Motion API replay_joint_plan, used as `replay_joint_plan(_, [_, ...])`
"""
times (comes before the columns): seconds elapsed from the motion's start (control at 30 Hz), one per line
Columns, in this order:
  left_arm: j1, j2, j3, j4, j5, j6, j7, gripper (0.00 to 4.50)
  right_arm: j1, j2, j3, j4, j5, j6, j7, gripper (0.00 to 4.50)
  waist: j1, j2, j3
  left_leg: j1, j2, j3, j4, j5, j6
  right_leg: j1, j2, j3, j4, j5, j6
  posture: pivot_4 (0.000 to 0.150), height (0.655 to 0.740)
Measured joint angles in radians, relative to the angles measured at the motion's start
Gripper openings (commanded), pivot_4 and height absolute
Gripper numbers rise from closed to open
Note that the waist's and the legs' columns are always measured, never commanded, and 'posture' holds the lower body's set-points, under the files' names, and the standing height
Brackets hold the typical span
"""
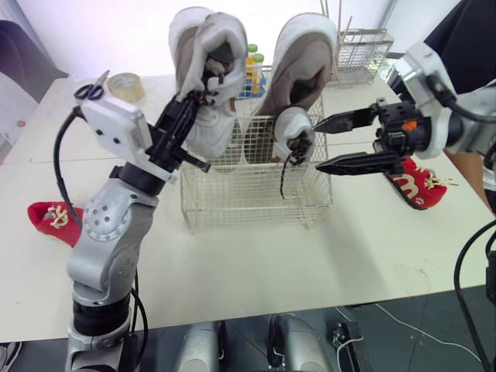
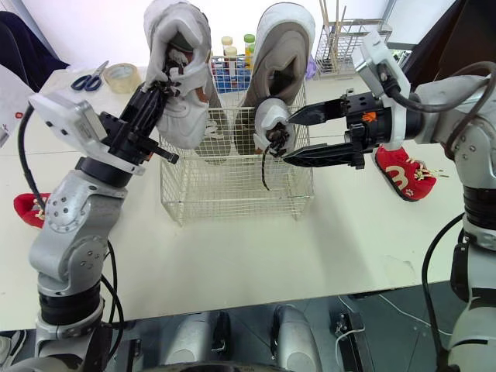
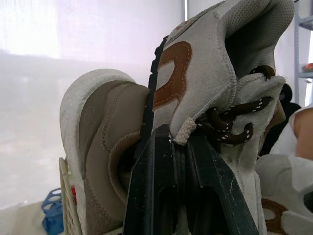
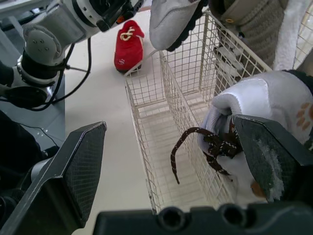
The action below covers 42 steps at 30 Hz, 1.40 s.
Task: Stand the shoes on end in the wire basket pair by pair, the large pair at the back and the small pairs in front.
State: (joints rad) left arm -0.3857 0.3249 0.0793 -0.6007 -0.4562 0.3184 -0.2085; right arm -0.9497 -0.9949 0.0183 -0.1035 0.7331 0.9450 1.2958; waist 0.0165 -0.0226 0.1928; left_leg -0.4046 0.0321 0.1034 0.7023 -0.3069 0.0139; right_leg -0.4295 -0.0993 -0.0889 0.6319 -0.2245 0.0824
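The left red slipper (image 1: pixel 53 219) lies nearest on the white table (image 1: pixel 372 256), at about 8 o'clock from the wire basket (image 1: pixel 248 205). The basket sits mid-table.

At the basket's 3 o'clock edge the right gripper (image 1: pixel 318 147) reaches in from the side with its pincer spread wide, gripping nothing. The paw-print shoe (image 1: pixel 293 128), small and white, stands over the basket's right half. It sits just at the fingertips: one finger touches it and the other is well apart. Its brown lace (image 1: pixel 282 178) hangs down along the mesh; which side of the wire it hangs on is unclear. Just past that gripper, at 3 o'clock from the basket, the right red slipper (image 1: pixel 418 187) lies on the table.

At 10 o'clock the left gripper (image 1: pixel 200 99) has its pincer clamped on the held white shoe (image 1: pixel 217 132), pinching it by the laced opening. The shoe is raised with its toe pointing down over the basket's left half.

Behind it, at the back of the basket, the two large shoes stand on end with soles facing the back: the left large shoe (image 1: pixel 186 46) at 11 o'clock and the right large shoe (image 1: pixel 306 62) at 1 o'clock.

Farther still, bottles (image 1: pixel 254 66) stand at 12 o'clock. Scissors (image 1: pixel 91 91) and a tape roll (image 1: pixel 126 84) lie at 10 o'clock, and a wire rack (image 1: pixel 360 54) stands at 1 o'clock.
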Motion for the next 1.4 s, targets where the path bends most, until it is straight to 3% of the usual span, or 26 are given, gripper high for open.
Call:
replay_joint_plan(0.43, [0.087, -0.024, -0.017, -0.107, 0.003, 0.088, 0.043, 0.08, 0.050, 0.002, -0.067, -0.029, 0.028, 0.033, -0.058, 4.50, -0.002, 0.000, 0.000, 0.000, 0.000, -0.001, 0.000, -0.001, 0.003, 0.000, 0.000, 0.000, 0.000, 0.000, 0.000, 0.150, 0.7400])
replay_joint_plan(0.77, [0.063, -0.080, -0.068, 0.084, 0.177, -0.149, 0.019, 0.08, 0.088, -0.014, -0.069, -0.054, 0.053, 0.078, -0.047, 4.50, 0.002, 0.001, 0.000, 0.000, 0.000, -0.001, 0.000, -0.003, 0.006, 0.000, -0.001, -0.001, 0.000, 0.000, 0.000, 0.150, 0.7400])
replay_joint_plan(0.93, [0.020, -0.105, -0.069, 0.108, 0.195, -0.147, 0.021, 0.08, 0.192, -0.081, -0.087, -0.169, 0.126, 0.168, -0.040, 4.50, -0.002, 0.001, 0.000, -0.001, 0.000, -0.001, 0.000, -0.004, 0.006, 0.000, -0.001, -0.002, -0.001, 0.000, 0.000, 0.150, 0.7400])
replay_joint_plan(1.2, [-0.015, -0.111, -0.071, 0.092, 0.192, -0.089, 0.018, 0.08, 0.256, -0.080, -0.113, -0.209, 0.161, 0.186, -0.110, 4.50, -0.001, 0.001, 0.000, -0.001, 0.000, -0.002, 0.000, -0.004, 0.006, 0.000, -0.001, -0.002, -0.001, 0.000, 0.000, 0.150, 0.7400])
replay_joint_plan(1.4, [-0.009, -0.147, -0.095, 0.183, 0.260, -0.203, 0.018, 0.08, 0.260, -0.077, -0.113, -0.209, 0.186, 0.186, -0.133, 4.50, -0.002, 0.001, 0.000, -0.001, 0.000, -0.001, 0.000, -0.004, 0.006, 0.000, -0.001, -0.002, -0.001, 0.000, 0.000, 0.150, 0.7400])
